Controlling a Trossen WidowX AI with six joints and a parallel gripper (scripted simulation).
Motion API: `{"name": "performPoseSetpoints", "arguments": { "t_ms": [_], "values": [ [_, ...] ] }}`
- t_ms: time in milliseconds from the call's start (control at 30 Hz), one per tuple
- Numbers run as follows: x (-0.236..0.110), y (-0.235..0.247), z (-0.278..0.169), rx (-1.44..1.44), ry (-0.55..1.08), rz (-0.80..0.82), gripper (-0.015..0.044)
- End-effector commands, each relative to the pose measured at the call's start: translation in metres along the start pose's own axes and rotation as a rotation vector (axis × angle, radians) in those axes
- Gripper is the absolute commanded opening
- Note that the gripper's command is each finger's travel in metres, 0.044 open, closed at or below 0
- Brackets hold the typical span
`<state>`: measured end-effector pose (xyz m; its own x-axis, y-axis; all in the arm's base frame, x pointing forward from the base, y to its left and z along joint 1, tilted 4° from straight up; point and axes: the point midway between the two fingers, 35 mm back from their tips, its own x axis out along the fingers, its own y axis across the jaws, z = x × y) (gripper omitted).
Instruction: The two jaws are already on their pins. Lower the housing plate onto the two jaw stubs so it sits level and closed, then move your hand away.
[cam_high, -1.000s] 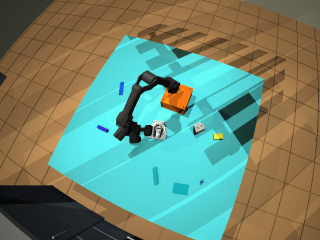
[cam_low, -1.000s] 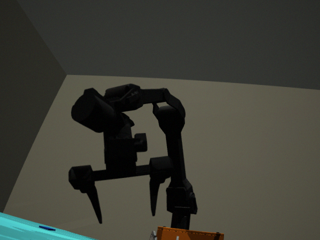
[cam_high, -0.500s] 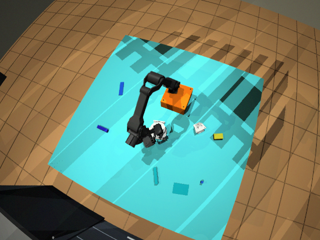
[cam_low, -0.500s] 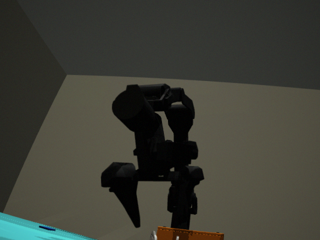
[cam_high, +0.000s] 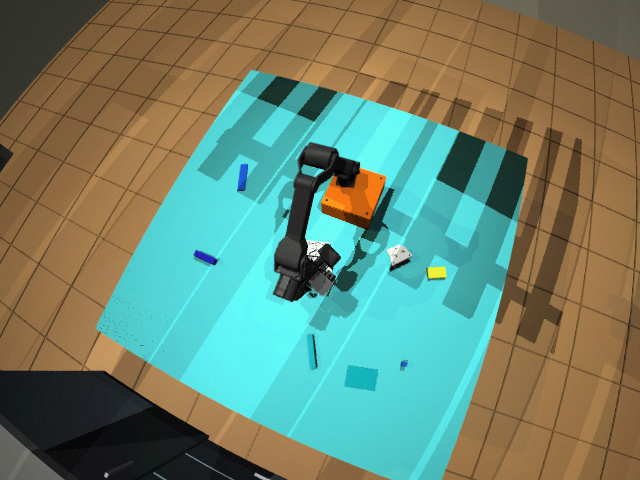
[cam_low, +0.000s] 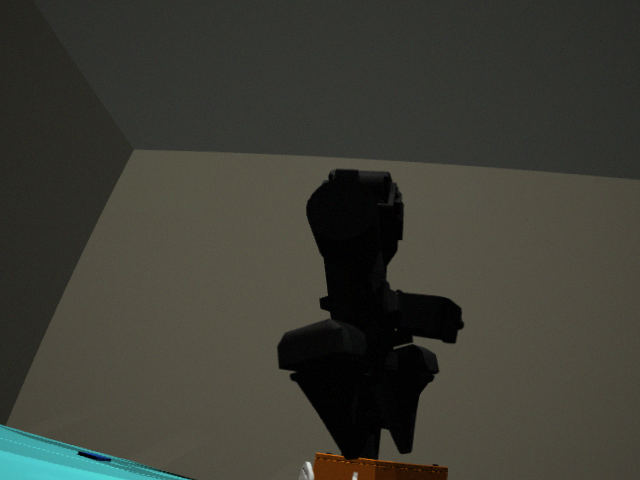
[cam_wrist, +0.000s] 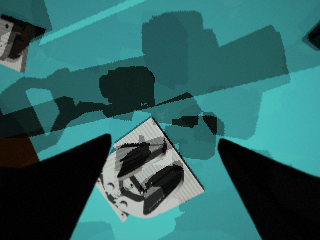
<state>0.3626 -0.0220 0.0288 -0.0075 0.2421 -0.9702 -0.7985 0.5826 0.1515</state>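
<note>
A white square base (cam_high: 317, 242) (cam_wrist: 187, 192) lies on the cyan mat. In the wrist view it carries two long dark-shaded jaws, one jaw (cam_wrist: 134, 158) beside the other jaw (cam_wrist: 164, 187), with round white parts at their lower left end. A smaller white plate with holes, seemingly the housing plate (cam_high: 399, 254) (cam_wrist: 17, 62), lies apart on the mat, right of the base in the top view. My gripper (cam_low: 378, 453) (cam_wrist: 165, 141) is open and empty above the base. In the top view the arm hides much of the base and the fingertips. The stubs cannot be made out.
The orange box (cam_high: 356, 198) (cam_low: 382, 469) stands under the arm's mount. On the mat (cam_high: 232, 320) lie a yellow block (cam_high: 436, 272), two blue bars (cam_high: 242, 177) (cam_high: 205, 257), a teal bar (cam_high: 311, 351), a teal rectangle (cam_high: 361, 377) and a small blue piece (cam_high: 403, 364).
</note>
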Motion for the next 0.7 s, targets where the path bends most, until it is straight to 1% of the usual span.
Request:
{"name": "performPoseSetpoints", "arguments": {
  "t_ms": [0, 667],
  "values": [
    [0.002, 0.01, 0.01, -0.136, 0.02, -0.005, 0.044],
    [0.017, 0.065, 0.057, -0.798, 0.103, 0.02, 0.044]
  ]
}}
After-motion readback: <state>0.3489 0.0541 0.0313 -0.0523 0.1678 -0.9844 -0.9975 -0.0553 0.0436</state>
